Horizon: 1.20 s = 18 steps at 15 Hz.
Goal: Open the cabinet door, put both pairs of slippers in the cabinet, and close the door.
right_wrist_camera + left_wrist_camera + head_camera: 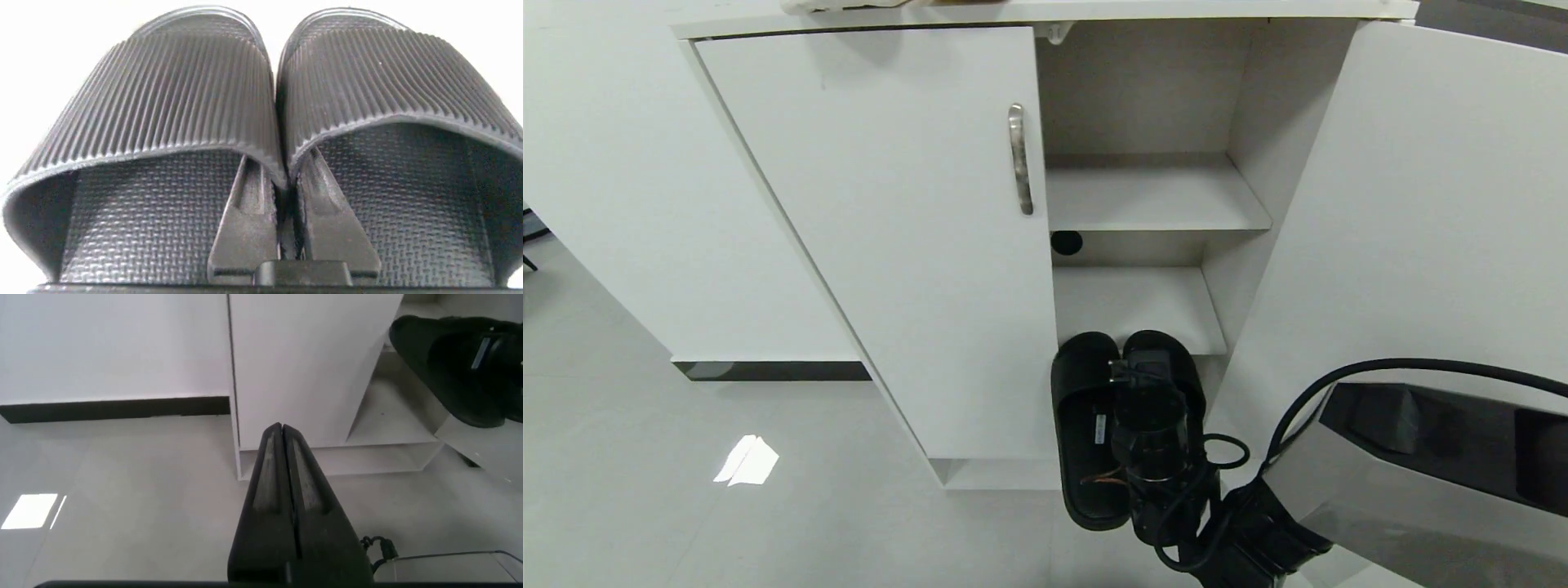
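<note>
Over the floor (645, 490), lower centre, your right end effector (1134, 374) clamps the slippers (1083, 408); clip the shelf (1127, 306) and they could twist free.

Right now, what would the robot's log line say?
right gripper: shut on black slippers, before cabinet | left gripper: shut, empty | right door: open | left door: closed

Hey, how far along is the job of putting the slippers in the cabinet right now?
Done: the right cabinet door stands open. In hand: the right gripper is shut on a pair of black slippers, toes at the front of the lower shelf. To do: set this pair inside, put in the second pair, close the door. The left gripper is shut and empty.
</note>
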{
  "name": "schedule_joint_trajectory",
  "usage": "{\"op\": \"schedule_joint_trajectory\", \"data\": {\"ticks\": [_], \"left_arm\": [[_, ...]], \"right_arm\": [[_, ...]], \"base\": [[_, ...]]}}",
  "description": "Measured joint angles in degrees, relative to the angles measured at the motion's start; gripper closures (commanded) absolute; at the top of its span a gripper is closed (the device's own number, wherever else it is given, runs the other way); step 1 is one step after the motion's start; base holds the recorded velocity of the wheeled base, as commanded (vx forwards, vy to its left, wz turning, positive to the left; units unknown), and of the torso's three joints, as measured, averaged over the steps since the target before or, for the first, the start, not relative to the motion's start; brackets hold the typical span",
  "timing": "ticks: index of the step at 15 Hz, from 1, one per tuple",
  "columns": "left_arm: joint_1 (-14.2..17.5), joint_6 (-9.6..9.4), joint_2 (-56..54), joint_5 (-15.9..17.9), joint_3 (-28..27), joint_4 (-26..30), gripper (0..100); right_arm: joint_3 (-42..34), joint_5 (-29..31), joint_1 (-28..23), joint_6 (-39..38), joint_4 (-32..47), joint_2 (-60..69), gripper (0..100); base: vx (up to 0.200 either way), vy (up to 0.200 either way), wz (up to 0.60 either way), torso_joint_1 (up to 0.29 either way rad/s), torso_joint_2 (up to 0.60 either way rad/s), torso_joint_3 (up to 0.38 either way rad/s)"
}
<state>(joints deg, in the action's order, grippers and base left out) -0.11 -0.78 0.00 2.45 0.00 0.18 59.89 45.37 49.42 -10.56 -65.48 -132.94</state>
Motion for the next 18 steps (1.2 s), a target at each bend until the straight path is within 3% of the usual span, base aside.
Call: {"op": "schedule_joint_trajectory", "data": {"ticks": [9,18], "left_arm": [[0.0,0.0,0.0,-0.1,0.0,0.0,100],[0.0,0.51,0.0,-0.5,0.0,-0.1,100]], "right_arm": [[-0.2,0.1,-3.6,0.5,1.0,-0.1,100],[4.5,-1.7,-5.8,2.2,3.4,-1.5,100]], "base": [[0.0,0.0,0.0,0.0,0.0,0.0],[0.2,0.0,0.0,-0.001,0.0,0.002]]}}
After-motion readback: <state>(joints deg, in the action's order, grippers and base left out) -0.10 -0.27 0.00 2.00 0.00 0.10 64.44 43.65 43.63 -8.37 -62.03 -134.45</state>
